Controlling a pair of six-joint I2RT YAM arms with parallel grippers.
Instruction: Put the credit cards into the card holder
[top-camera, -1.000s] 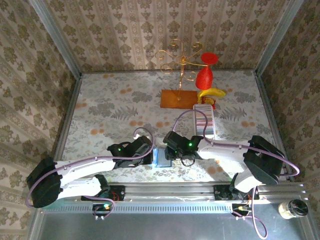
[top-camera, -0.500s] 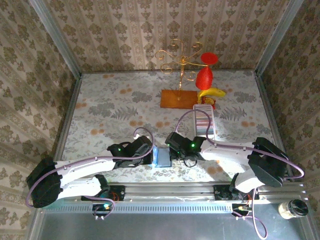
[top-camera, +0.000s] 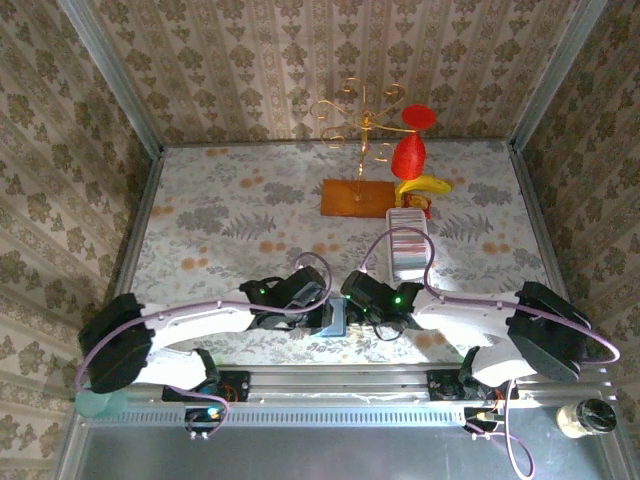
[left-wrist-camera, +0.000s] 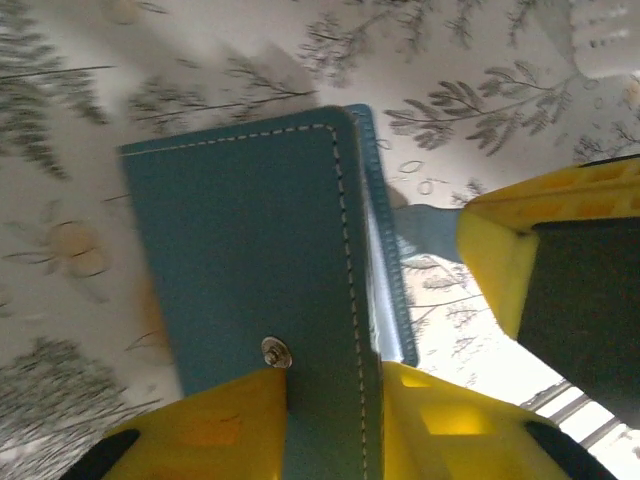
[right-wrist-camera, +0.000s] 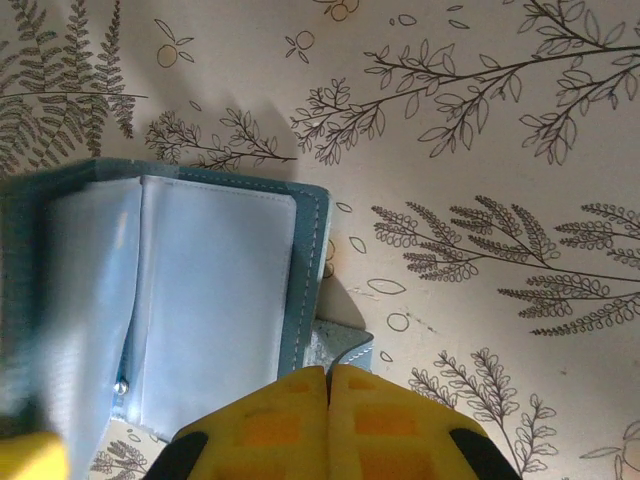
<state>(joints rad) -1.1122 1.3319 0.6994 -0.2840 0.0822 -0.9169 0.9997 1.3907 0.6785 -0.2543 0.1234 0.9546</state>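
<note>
The teal card holder (top-camera: 334, 318) sits near the table's front edge between both arms, its cover raised. In the left wrist view its outer cover (left-wrist-camera: 240, 250) with a metal snap fills the gap of my left gripper (left-wrist-camera: 335, 385), whose jaws stand slightly parted over it. The right arm's yellow finger (left-wrist-camera: 500, 250) shows beside it. My right gripper (right-wrist-camera: 328, 375) is shut on the holder's small clasp tab (right-wrist-camera: 350, 348), with pale clear sleeves (right-wrist-camera: 215, 300) lying open inside. Credit cards (top-camera: 406, 250) stand in a row in a long white tray.
Behind the tray are a yellow banana (top-camera: 422, 186), a red object (top-camera: 408, 152) and a gold wire stand on a wooden base (top-camera: 356, 197). Patterned walls close three sides. A metal rail (top-camera: 340, 380) runs along the front edge.
The left arm has reached further right and its jaws have parted. The right gripper has shut on the clasp tab. The holder's cover has come up from lying flat.
</note>
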